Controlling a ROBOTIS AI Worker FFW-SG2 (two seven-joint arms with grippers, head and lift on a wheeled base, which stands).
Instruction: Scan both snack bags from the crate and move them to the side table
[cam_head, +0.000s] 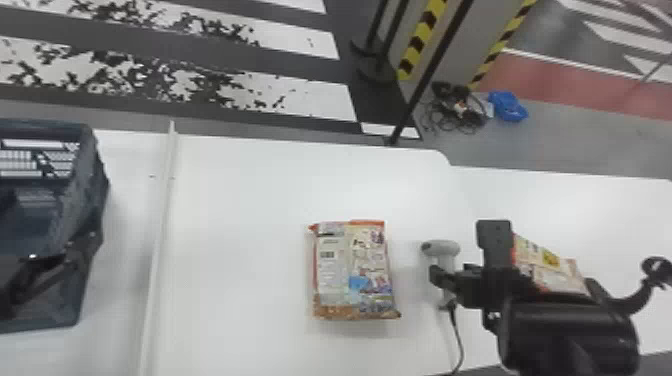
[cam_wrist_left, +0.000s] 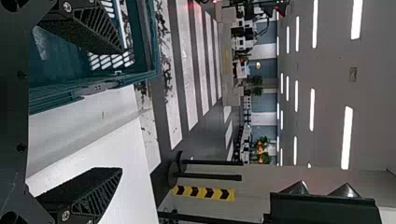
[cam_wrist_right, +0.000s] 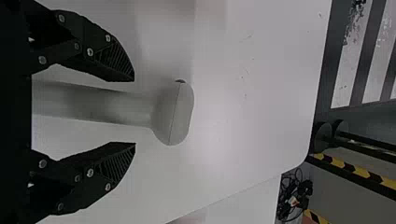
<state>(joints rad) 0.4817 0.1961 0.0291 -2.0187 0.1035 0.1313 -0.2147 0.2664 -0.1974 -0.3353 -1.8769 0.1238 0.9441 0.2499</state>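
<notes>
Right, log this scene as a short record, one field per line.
snack bag: flat on work table, barcode up
other bag: on side table, partly hidden by right arm
scanner: between the bags
crate: far left
right gripper: open, fingers either side of scanner's handle
left gripper: open, near crate

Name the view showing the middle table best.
The head view: the middle table shows from its left edge to its rounded far corner. The left wrist view shows its left part; the right wrist view, that corner and surface around the scanner.
</notes>
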